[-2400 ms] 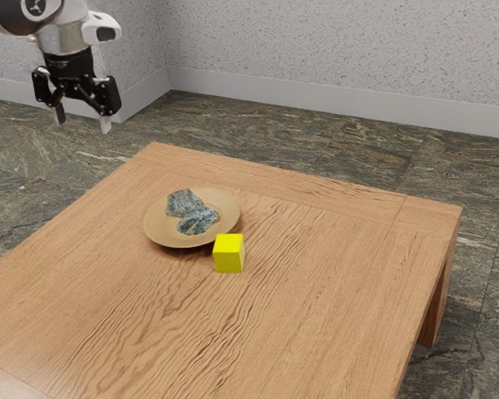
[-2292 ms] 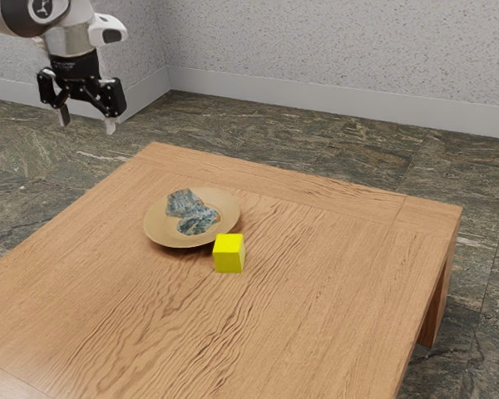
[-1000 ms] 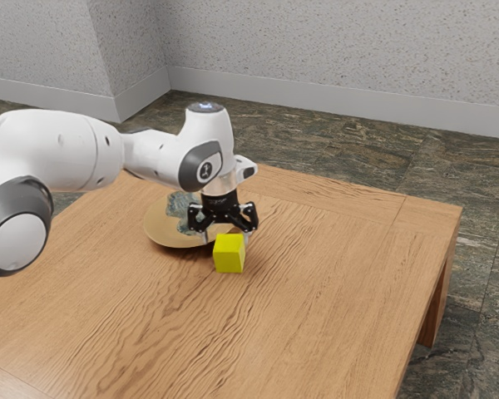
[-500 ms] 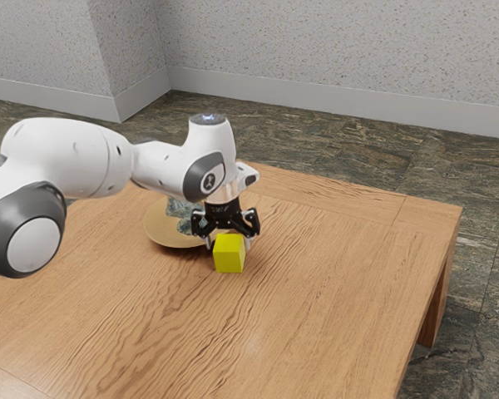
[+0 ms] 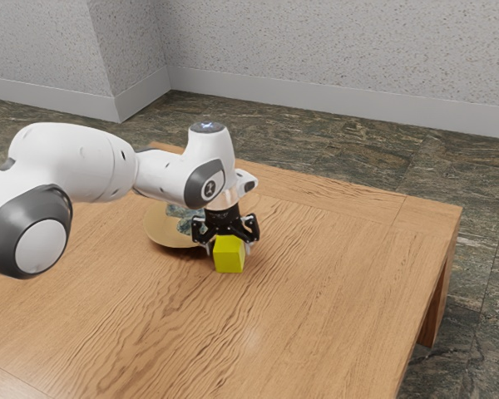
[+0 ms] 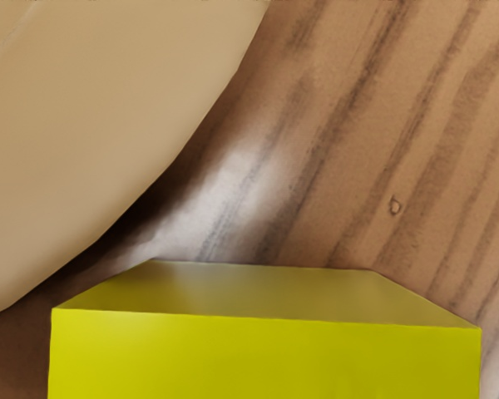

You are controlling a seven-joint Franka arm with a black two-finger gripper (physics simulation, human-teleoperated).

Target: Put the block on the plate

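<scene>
My gripper [image 5: 229,248] is low over the table at the yellow block, its fingers open, one on either side of the block's upper part. The yellow block [image 5: 229,258] stands upright on the wood, just outside the plate. In the exterior view the tan plate [image 5: 164,230] lies beside it, toward the left and farther back, partly hidden by my hand. The wrist view has the block [image 6: 264,357] large and close under the hand, and the rim of the plate [image 6: 83,133] near it.
Blue-grey rocky lumps [image 5: 185,223] rest on the plate, partly covered by my hand. The wooden table [image 5: 333,274] extends around the block, with its far edge behind my arm. A grey wall stands beyond the floor.
My arm has swung in over the table from the exterior view's upper left, then lowered until the open fingers flank the block. Block and plate have not moved.
</scene>
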